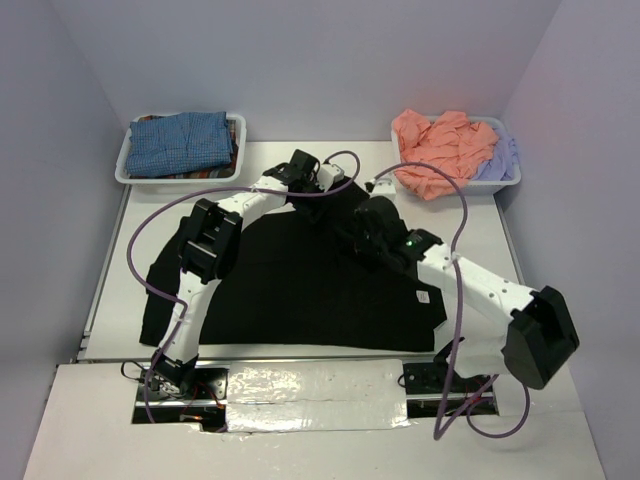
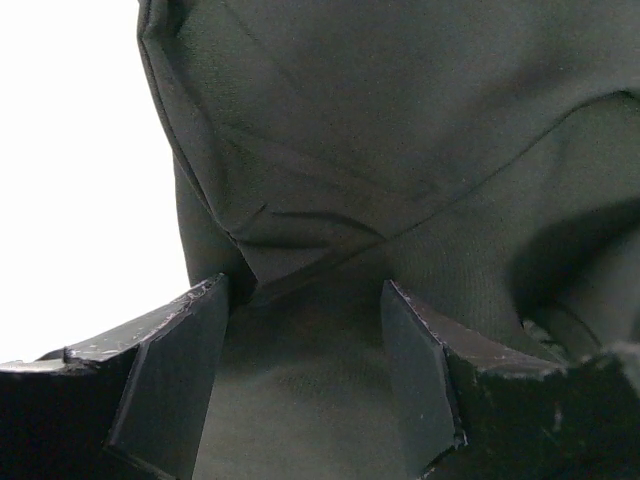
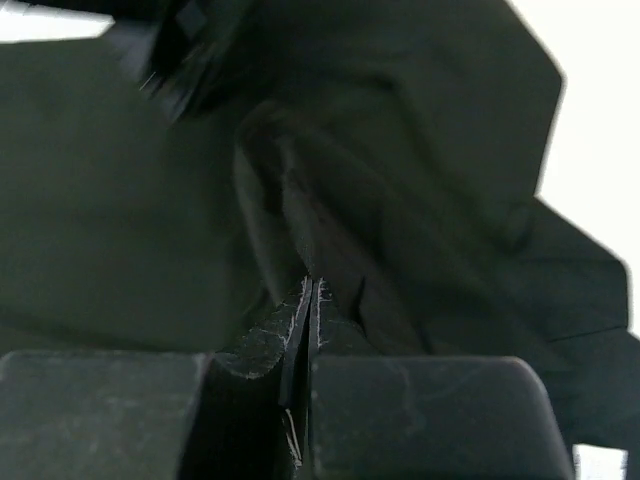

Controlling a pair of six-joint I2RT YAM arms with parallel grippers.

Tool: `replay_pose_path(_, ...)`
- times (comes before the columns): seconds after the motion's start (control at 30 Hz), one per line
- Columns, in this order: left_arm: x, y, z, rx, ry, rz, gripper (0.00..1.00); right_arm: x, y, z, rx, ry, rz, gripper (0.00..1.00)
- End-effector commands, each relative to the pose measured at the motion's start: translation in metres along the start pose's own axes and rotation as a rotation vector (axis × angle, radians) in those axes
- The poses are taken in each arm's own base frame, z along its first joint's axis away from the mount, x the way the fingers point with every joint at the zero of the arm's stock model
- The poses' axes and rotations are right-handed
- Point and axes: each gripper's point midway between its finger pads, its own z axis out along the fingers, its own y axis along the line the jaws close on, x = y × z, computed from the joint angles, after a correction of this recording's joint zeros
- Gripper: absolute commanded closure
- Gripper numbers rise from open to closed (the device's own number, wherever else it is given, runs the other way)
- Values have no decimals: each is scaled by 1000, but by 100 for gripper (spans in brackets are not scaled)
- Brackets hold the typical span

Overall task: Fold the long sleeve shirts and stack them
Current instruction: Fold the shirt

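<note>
Cloth: black shirt [image 1: 320,290] lies spread mid-table [image 1: 300,155], bunched along its far edge. Soft, limp and light, likely to sag and slide. My right gripper [image 3: 311,300] is pinched onto a raised fold there. My left gripper [image 2: 305,340] stands apart over a seam, which I judge the better hold.

Matt cloth shirt [image 1: 320,290] — smooth plastic bin [image 1: 124,165]

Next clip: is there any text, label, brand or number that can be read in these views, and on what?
None can be read.
A small white tag sits on the black shirt; anything printed on it is too small to read.
The wrist views show only dark cloth, with no lettering.
</note>
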Motion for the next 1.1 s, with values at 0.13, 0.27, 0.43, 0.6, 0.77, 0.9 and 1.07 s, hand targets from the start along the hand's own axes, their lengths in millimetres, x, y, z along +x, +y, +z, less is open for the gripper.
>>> replay_pose_path(0.13,-30,-15,-29,57,-62,-4,25,43,64,-23,-222,55,-125,99)
replay_pose_path(0.27,-33,-16,-32,62,-75,12,24,83,86,-27,-262,149,-247,77)
replay_pose_path(0.43,-40,-24,-40,103,-98,34,23,116,117,-44,-395,265,-363,46)
replay_pose_path(0.6,-48,-35,-55,157,-123,62,22,97,118,-66,-462,192,-298,33)
replay_pose_path(0.77,-58,-48,-70,209,-149,99,21,79,95,-65,-550,188,-100,42)
replay_pose_path(0.9,-70,-53,-81,209,-174,134,20,91,51,-36,-502,282,111,80)
replay_pose_path(1.07,-68,-49,-79,172,-161,141,17,104,22,-7,-370,362,185,71)
